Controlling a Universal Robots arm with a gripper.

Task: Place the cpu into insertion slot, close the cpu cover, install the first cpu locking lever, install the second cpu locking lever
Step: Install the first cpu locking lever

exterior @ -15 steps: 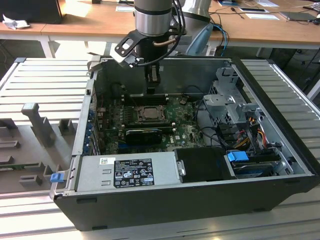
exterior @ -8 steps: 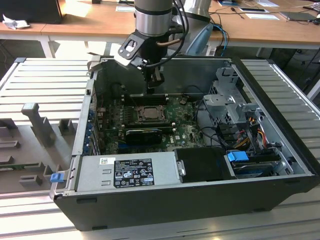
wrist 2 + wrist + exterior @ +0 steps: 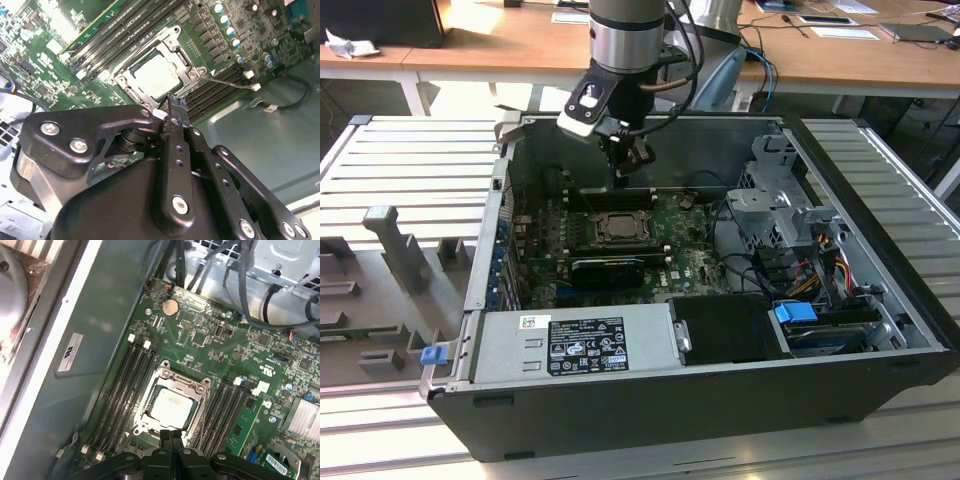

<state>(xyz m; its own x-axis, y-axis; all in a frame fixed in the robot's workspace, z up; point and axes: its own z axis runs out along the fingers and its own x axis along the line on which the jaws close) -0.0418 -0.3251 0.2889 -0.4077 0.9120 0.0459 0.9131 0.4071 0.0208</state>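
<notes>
The cpu lies flat in the insertion slot on the green motherboard, its pale silver top facing up. It also shows in the second wrist view as the cpu. The cpu cover, a silver metal frame, lies down around the chip, which shows through its window. My gripper is shut with nothing between its fingers. It hangs just above the socket's edge, fingertips pointing down at the frame. In the exterior view the gripper stands over the far side of the socket.
Black memory slots flank the socket on both sides. A grey power supply fills the case's near side, and a drive cage with cables sits at the exterior view's right. The case wall is close by.
</notes>
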